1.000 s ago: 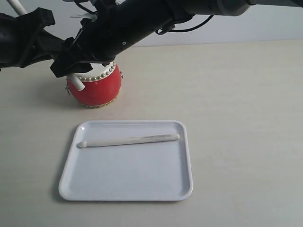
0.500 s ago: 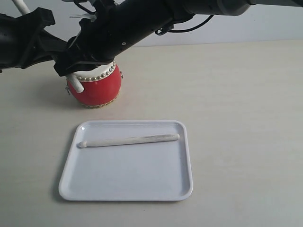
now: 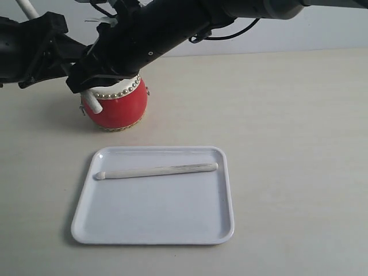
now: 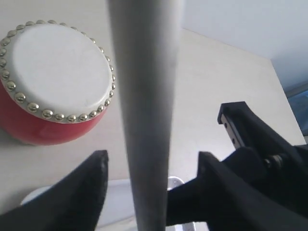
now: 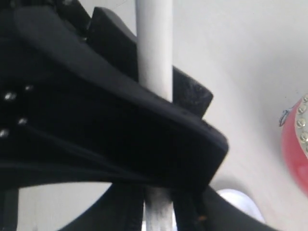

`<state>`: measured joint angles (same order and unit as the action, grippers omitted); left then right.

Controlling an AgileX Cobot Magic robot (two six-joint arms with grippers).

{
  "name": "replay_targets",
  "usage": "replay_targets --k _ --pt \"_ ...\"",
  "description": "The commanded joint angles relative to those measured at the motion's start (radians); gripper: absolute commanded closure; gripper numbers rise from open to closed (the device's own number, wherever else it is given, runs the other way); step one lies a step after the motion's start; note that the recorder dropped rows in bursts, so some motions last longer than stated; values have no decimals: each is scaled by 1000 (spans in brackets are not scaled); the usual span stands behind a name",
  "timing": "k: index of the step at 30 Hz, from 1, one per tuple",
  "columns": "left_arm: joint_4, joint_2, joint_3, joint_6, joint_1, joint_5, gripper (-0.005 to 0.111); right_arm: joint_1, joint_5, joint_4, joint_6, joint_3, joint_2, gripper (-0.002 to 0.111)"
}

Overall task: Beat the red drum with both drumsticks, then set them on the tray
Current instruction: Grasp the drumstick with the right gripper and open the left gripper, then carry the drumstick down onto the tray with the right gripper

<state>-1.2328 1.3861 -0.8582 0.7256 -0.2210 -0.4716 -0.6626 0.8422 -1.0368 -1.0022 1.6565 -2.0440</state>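
The raised stick [image 3: 92, 102] slants over the drum [image 3: 118, 109]. Its lower end shows against the drum's studded rim on the left, and I can't tell whether it touches the skin. Its upper end runs off past the left arm [image 3: 26, 49].

In the left wrist view this stick [image 4: 144, 120] stands between the left fingers [image 4: 94, 178]. There is a clear gap on each side, so they are spread and not gripping it, and the drum's white top [image 4: 53, 62] lies just beyond. In the right wrist view the stick [image 5: 154, 48] passes down between the right fingers [image 5: 126, 211]. They press close on both sides and are clenched on it.

The right arm [image 3: 172, 23] reaches across from the right and ends just above the drum, close against the left arm.

Nearer to me, well clear of the drum, the tray [image 3: 161, 213] sits flat on the pale surface [image 3: 287, 144]. The second stick [image 3: 158, 170] lies across the tray's far half, almost from rim to rim, with its rounded tip to the left.
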Motion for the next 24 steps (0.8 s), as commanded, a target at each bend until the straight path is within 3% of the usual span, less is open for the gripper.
replay_targets --k 1,7,13,16,22,24 --pt "-1 -12 1 61 3 -9 40 0 -25 46 39 6 7 108" --pt "110 -76 -1 53 21 7 39 17 -106 375 274 6 19 108" --pt "190 -144 -1 53 126 10 42 76 -59 644 430 6 56 108" --pt "213 -161 -1 53 190 15 57 83 42 783 418 6 77 108" --pt "213 -163 -1 59 282 44 106 81 293 902 267 6 81 108" --pt "218 -163 -1 68 292 53 106 81 347 892 246 6 81 108"
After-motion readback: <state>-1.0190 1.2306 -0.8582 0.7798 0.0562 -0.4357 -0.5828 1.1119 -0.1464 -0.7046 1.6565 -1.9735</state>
